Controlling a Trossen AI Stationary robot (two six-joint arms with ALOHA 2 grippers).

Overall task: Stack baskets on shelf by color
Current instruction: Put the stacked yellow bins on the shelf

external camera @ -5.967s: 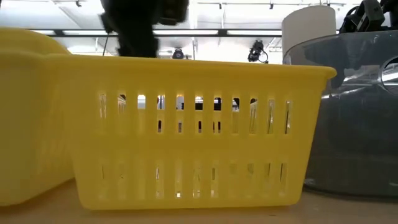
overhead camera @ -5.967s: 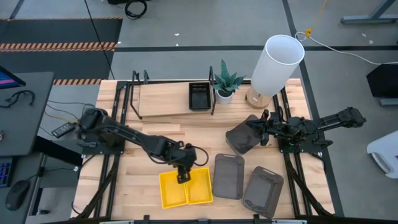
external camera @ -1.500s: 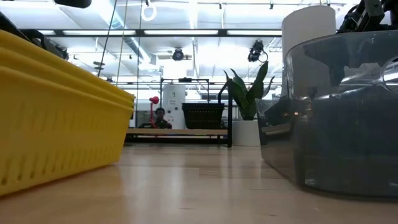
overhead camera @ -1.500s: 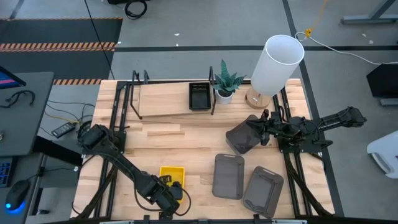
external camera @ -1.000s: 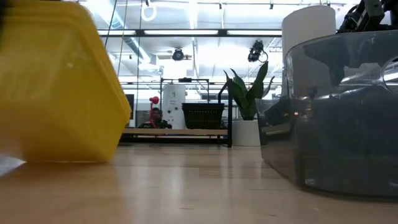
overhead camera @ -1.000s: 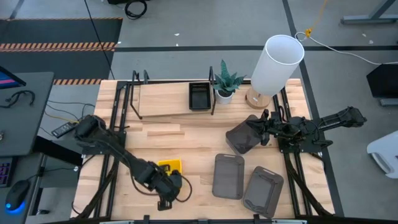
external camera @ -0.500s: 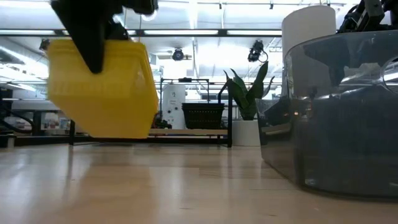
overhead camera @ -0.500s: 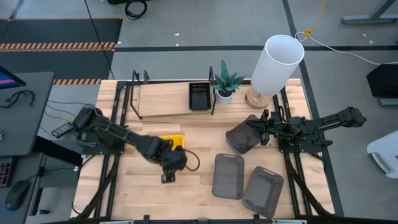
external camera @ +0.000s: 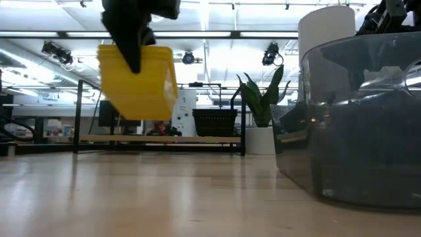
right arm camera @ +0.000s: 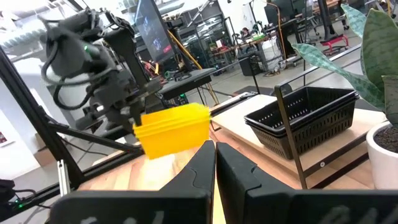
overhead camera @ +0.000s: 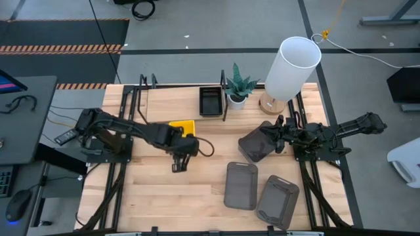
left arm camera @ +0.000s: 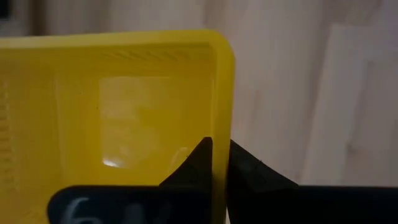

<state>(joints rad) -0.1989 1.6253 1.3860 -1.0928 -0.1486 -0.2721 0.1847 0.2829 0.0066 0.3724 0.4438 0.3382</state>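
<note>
My left gripper (overhead camera: 181, 136) is shut on a nested stack of yellow baskets (overhead camera: 183, 126), held in the air just in front of the shelf (overhead camera: 172, 106); the right wrist view shows the stack (right arm camera: 174, 132) too. Black baskets (overhead camera: 210, 101) stand on the right end of the shelf's board. My right gripper (overhead camera: 276, 134) is shut, above the table's right half, beside a tipped dark grey basket (overhead camera: 255, 143). Two more grey baskets (overhead camera: 241, 185) (overhead camera: 277, 200) lie flat near the front edge. My left gripper pinches one side wall of the yellow stack at its rim (left arm camera: 221, 134), one finger inside (left arm camera: 198, 163) and one outside. The fingers come slanting down from the table's left side. The stack hangs tilted, clear of the table (external camera: 139, 82). My right gripper: I cannot tell whether it touches the tipped grey basket.
A white plant pot (overhead camera: 237, 99) stands just right of the shelf's end rail (overhead camera: 224, 98). A tall white cylinder (overhead camera: 291, 66) on a wooden foot rises at the back right. The left part of the shelf board is bare wood.
My left gripper has carried the yellow stack up from near the table's front edge toward the far edge and the shelf. The stack has gone from low over the table to lifted well clear and tilted.
</note>
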